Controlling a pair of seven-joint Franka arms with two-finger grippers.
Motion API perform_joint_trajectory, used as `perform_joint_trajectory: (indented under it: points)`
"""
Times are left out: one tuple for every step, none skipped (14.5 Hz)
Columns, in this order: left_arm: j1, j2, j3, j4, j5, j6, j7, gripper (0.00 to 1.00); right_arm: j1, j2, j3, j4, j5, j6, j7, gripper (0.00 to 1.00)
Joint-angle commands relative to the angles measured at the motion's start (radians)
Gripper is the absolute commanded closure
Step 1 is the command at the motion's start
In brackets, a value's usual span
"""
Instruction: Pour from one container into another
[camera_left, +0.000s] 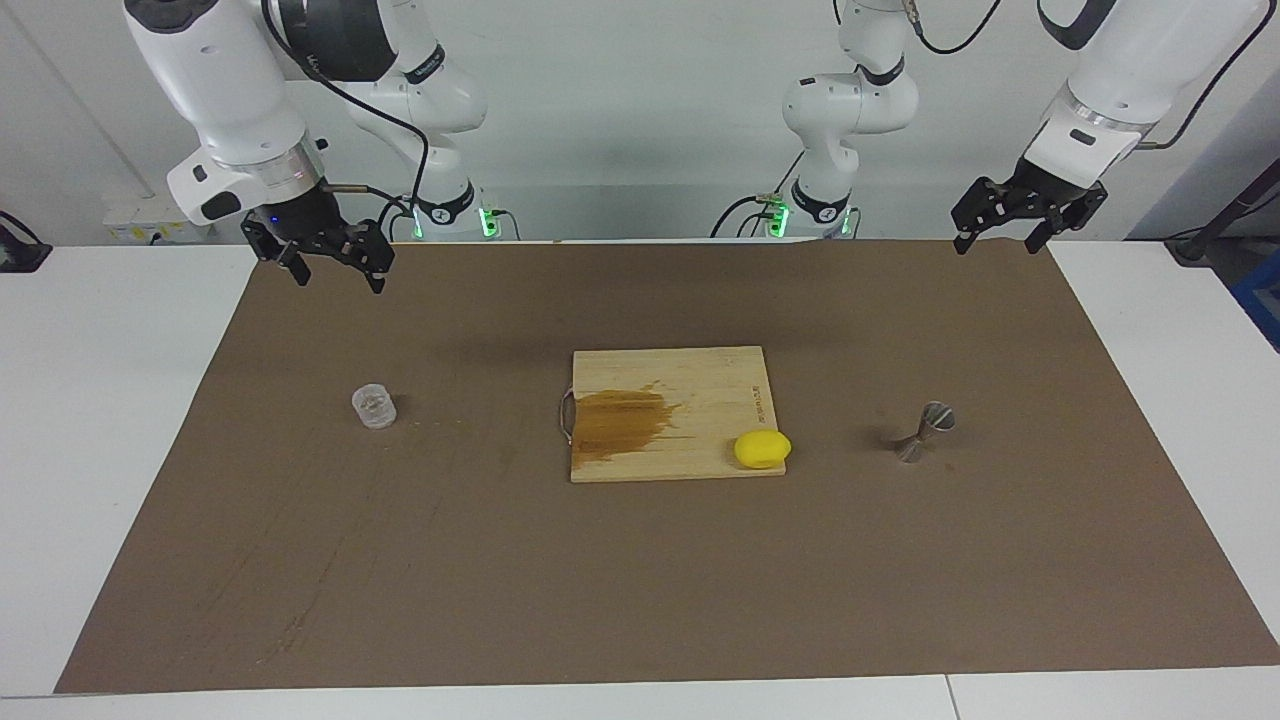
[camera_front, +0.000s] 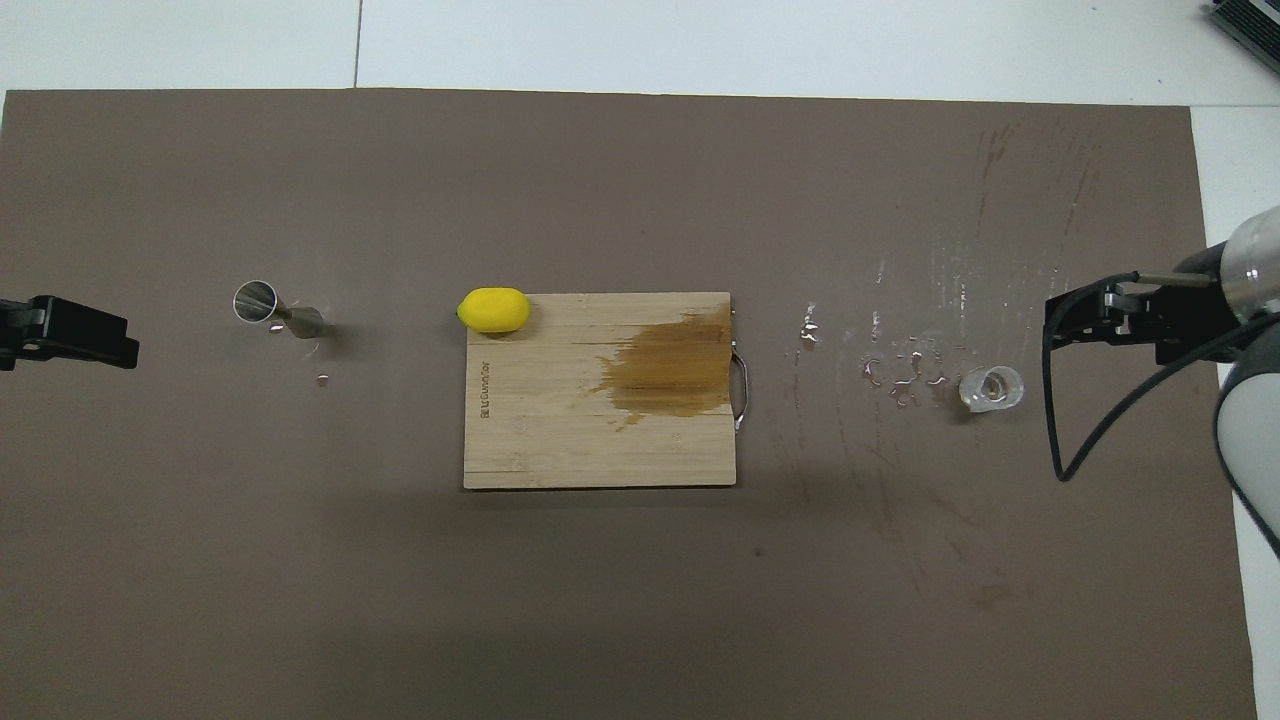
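The clear ribbed glass cup (camera_left: 374, 407) stands on the brown mat toward the right arm's end; it also shows in the overhead view (camera_front: 992, 388). The silver hourglass jigger (camera_left: 925, 431) stands on the mat toward the left arm's end, and it shows in the overhead view too (camera_front: 275, 310). My right gripper (camera_left: 338, 278) hangs open and empty in the air over the mat near the cup's end. My left gripper (camera_left: 997, 243) hangs open and empty over the mat's edge at the jigger's end. Neither touches anything.
A wooden cutting board (camera_left: 700, 380) with a dark wet stain lies at the mat's middle. A yellow lemon (camera_left: 762, 449) sits on its corner toward the jigger. Water drops (camera_front: 905, 370) lie on the mat beside the cup.
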Motion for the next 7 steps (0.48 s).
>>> perform_joint_trajectory:
  points:
    - [-0.015, 0.011, 0.01, 0.024, 0.016, -0.023, 0.012, 0.0, -0.018, -0.022, 0.007, -0.023, 0.028, 0.008, -0.021, 0.0]
    - [-0.015, 0.011, 0.01, 0.023, 0.018, -0.024, 0.014, 0.0, -0.018, -0.022, 0.007, -0.023, 0.028, 0.007, -0.021, 0.0]
    - [-0.014, 0.009, 0.01, 0.023, 0.016, -0.024, 0.014, 0.0, -0.018, -0.022, 0.007, -0.023, 0.028, 0.008, -0.021, 0.0]
    - [-0.014, 0.008, 0.01, 0.021, 0.016, -0.029, 0.011, 0.0, -0.018, -0.022, 0.007, -0.023, 0.028, 0.008, -0.021, 0.0]
    - [-0.011, 0.003, 0.01, 0.018, 0.016, -0.033, 0.006, 0.0, -0.018, -0.022, 0.007, -0.023, 0.028, 0.008, -0.021, 0.0]
    - [-0.003, -0.003, 0.012, 0.004, 0.015, -0.039, -0.007, 0.0, -0.018, -0.022, 0.007, -0.023, 0.028, 0.008, -0.021, 0.0]
    - [0.0, -0.012, 0.016, -0.006, 0.016, -0.049, -0.007, 0.0, -0.018, -0.022, 0.007, -0.023, 0.028, 0.008, -0.021, 0.0]
